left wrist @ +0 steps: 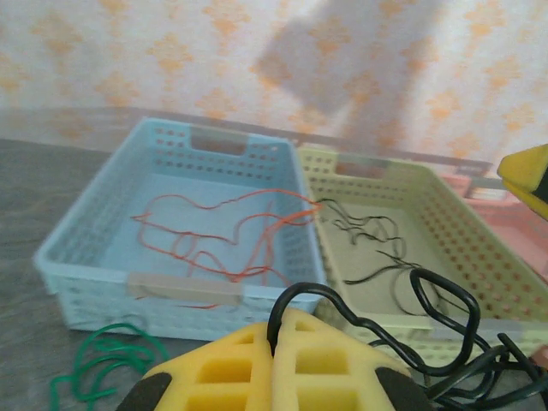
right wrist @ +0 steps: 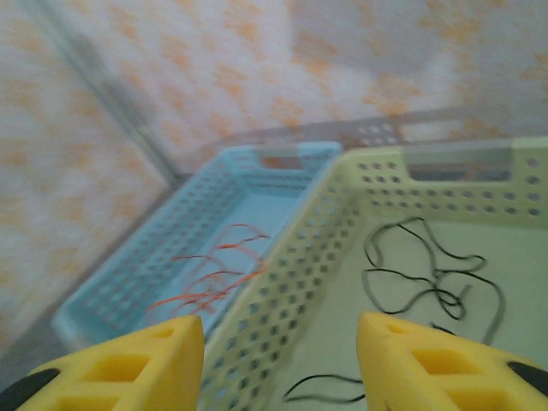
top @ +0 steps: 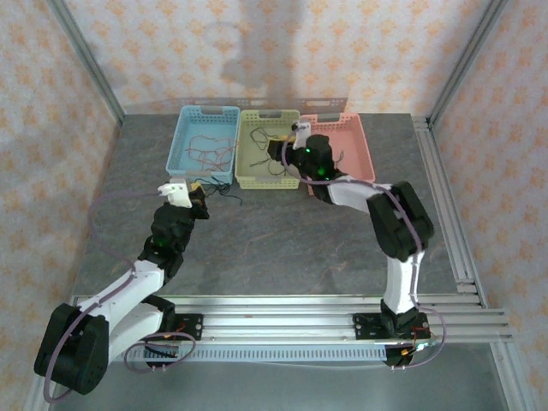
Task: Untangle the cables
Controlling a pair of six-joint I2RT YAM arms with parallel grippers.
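Far left on the grey bench (top: 282, 231), just in front of the blue basket (left wrist: 81, 257): a thin green cable (left wrist: 103, 364), curled in loose overlapping loops.

Inside the blue basket, flat on its floor: reddish-orange cables (left wrist: 223, 231), hair-thin and wavy, crossing one another, with one strand reaching the right wall beside the yellow basket (left wrist: 479, 248).

Low and centre in the left wrist view: left gripper (left wrist: 274, 334), yellow pads pressed together and clamped on a black cable (left wrist: 301, 289). Thicker and glossier than the other strands. Rising from the seam between the pads, arching to the right, kinking into a loop, then dropping into a bunch of black strands at lower right, in front of the yellow basket. Seen from above, just in front of the blue basket's near right corner.

Inside the yellow basket: more black cables (right wrist: 441, 295), thin and curly, loosely tangled mid-floor, plus a separate short strand near the front wall.

Above the yellow basket, towards the pink one: right gripper (right wrist: 278, 342), fingers well apart, nothing between them.

Far right: pink basket (top: 360, 154), touching the yellow one, contents too small to tell.
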